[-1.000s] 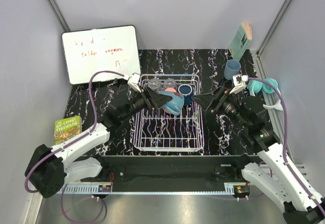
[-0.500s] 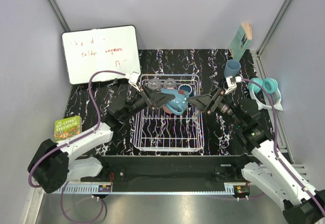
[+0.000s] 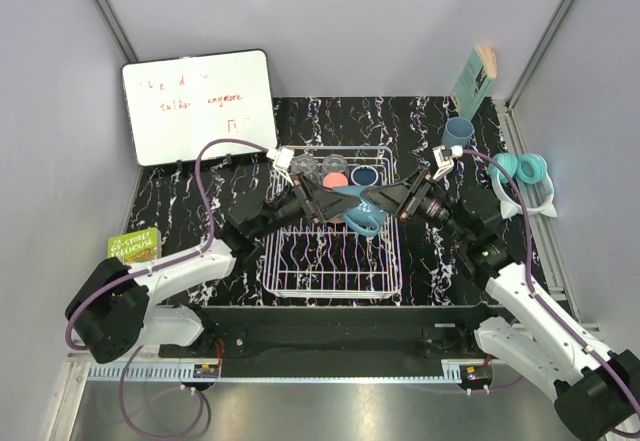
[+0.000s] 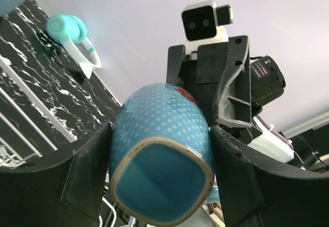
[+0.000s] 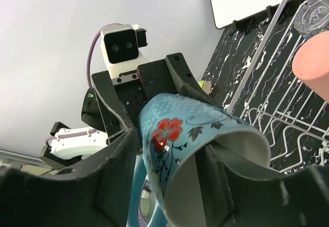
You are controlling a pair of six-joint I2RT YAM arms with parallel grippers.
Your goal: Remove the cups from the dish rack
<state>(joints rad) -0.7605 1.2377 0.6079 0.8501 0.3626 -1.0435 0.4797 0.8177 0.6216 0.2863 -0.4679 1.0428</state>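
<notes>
A light blue mug (image 3: 352,203) with a red flower hangs on its side above the dish rack (image 3: 330,273). My left gripper (image 3: 333,199) is shut on its base end (image 4: 159,157). My right gripper (image 3: 380,199) straddles the mug's rim (image 5: 180,134): one finger is inside the mouth and the other is outside by the handle, with a gap showing. A salmon-pink tumbler (image 3: 336,178), a dark navy mug (image 3: 365,175) and two clear glasses (image 3: 303,167) stand at the rack's far end. A second light blue mug (image 3: 458,134) stands on the table at the far right.
Teal headphones (image 3: 525,173) lie at the right edge. A whiteboard (image 3: 200,101) leans at the back left. A green book (image 3: 133,251) lies at the left, and a teal book (image 3: 472,79) stands at the back right.
My left gripper has lifted the light blue mug out of the rack and carried it right. My right gripper has moved left onto the mug's rim.
</notes>
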